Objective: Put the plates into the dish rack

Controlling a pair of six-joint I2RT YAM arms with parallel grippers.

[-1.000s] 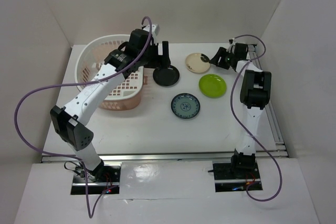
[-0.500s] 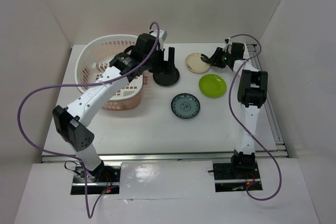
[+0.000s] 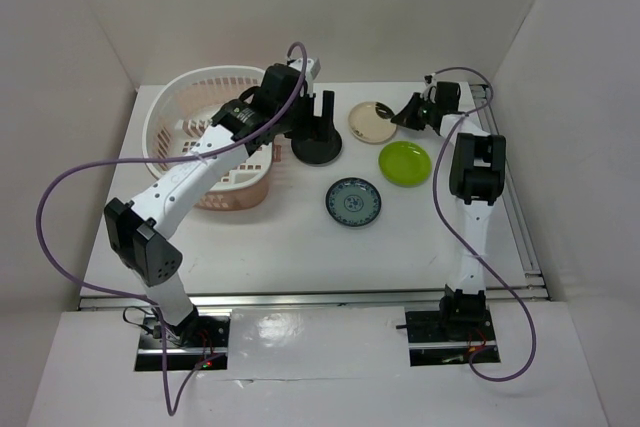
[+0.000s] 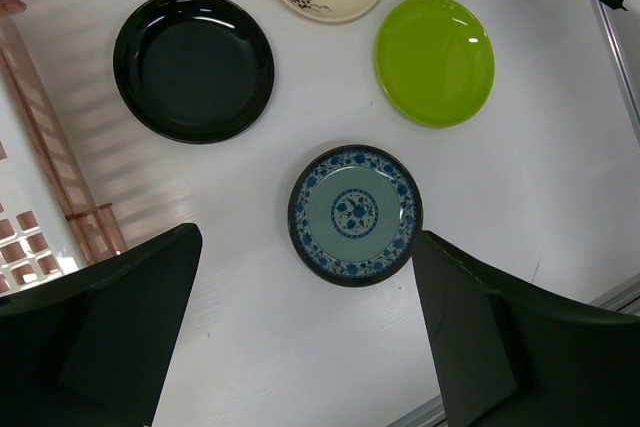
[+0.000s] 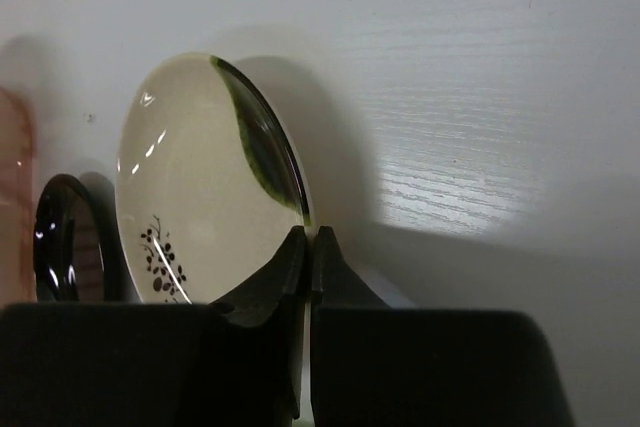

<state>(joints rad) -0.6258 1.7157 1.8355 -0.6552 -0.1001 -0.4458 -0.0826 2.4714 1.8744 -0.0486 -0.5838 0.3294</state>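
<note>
Top view: four plates lie outside the one dish rack (image 3: pixel 180 112), which stands at the table's (image 3: pixel 290 242) far left. They are a black plate (image 3: pixel 317 149), a cream plate (image 3: pixel 370 120), a green plate (image 3: pixel 405 163) and a blue-patterned plate (image 3: pixel 353 201). The left gripper (image 3: pixel 320 112) hangs over the black plate, and the right gripper (image 3: pixel 408 112) is at the cream plate's edge.

Left wrist view: all four plates show again. The fingers (image 4: pixel 110 337) stand wide apart and hold nothing. Coming down flat, they could skid the glossy black plate instead of catching its rim.

Right wrist view: the jaws are pinched together on the thin rim of the cream plate, which still lies flat on the table. So narrow a bite could let it pivot or slip out. Carrying it to the rack also means crossing the left arm, so the two could collide
</note>
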